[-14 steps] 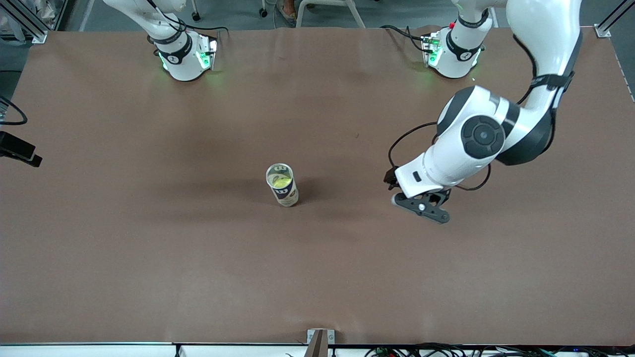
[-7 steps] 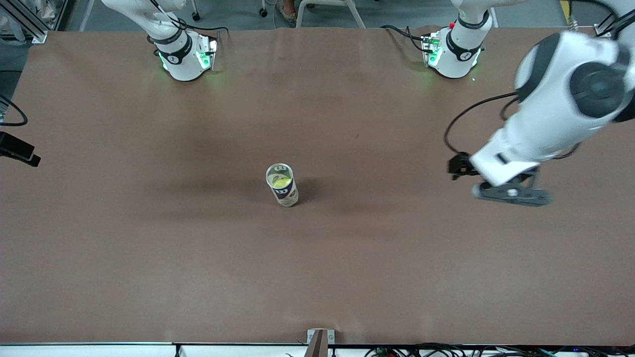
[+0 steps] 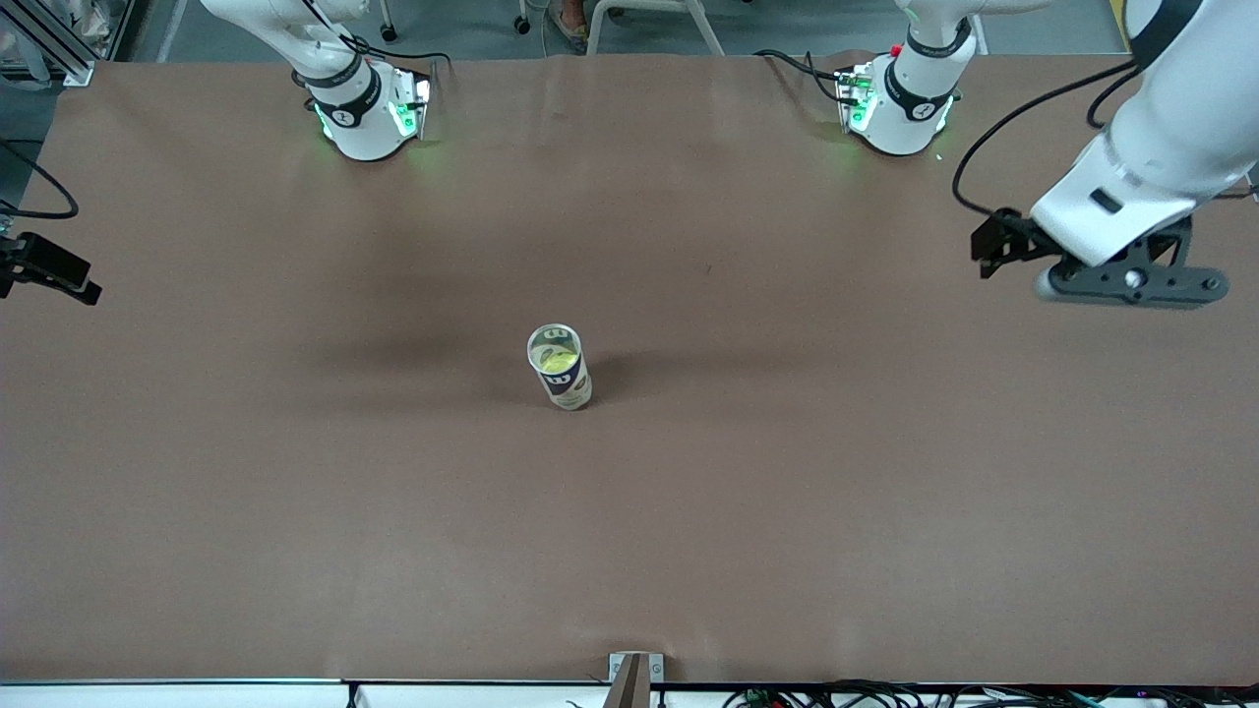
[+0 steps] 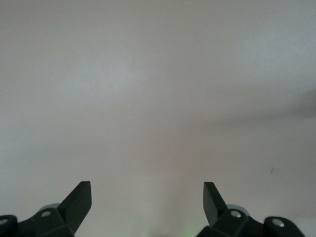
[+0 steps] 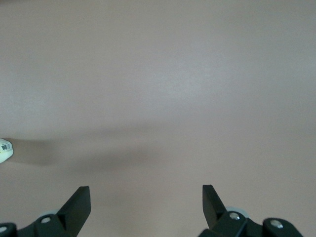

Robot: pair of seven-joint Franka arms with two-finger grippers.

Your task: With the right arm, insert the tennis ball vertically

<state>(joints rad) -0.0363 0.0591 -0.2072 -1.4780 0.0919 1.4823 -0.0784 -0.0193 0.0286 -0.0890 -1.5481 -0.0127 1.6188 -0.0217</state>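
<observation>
A clear tennis ball can (image 3: 569,385) with a dark label stands upright at the middle of the table. A yellow-green tennis ball (image 3: 557,363) shows inside it through the open top. My right arm's base (image 3: 359,108) is at the table's edge. Only a black part of its hand (image 3: 51,268) shows at the right arm's end. My right gripper (image 5: 146,193) is open and empty over bare table. My left gripper (image 3: 1131,281) hangs over the left arm's end, well away from the can. In the left wrist view it (image 4: 147,191) is open and empty.
The brown table (image 3: 629,551) is bare around the can. The left arm's base (image 3: 900,98) stands at the table's edge. A small white thing (image 5: 4,150) with a shadow shows at the edge of the right wrist view. I cannot tell what it is.
My left arm has swung away from the can toward its own end of the table and toward the bases. The black part of the right hand has shifted slightly. The can has not moved.
</observation>
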